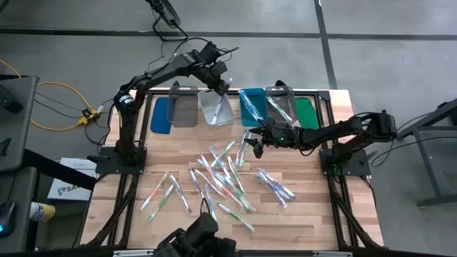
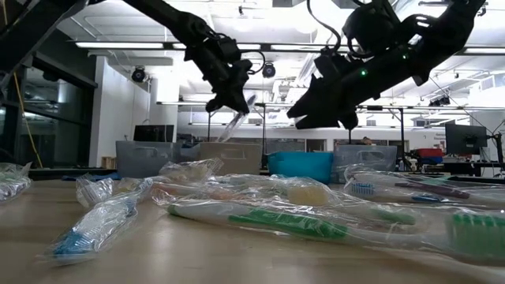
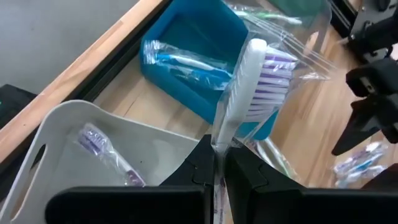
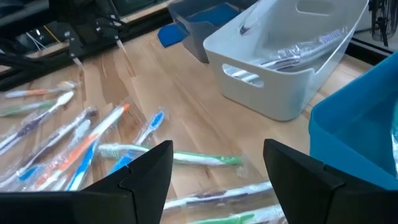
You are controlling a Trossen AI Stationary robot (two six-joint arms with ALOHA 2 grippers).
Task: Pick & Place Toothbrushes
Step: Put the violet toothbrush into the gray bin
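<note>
The left hand [image 3: 219, 163] pinches a purple toothbrush [image 3: 245, 87] over the white bin [image 1: 216, 108] at 12 o'clock, release next, while the right hand [image 4: 217, 165] hangs spread above the pile.

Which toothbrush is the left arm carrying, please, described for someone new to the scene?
Look to the row of bins along the table's far edge, then to the white bin in its middle. Above it, the left gripper is shut on a wrapped toothbrush, white-handled with purple bristles: the only one off the table.
</note>
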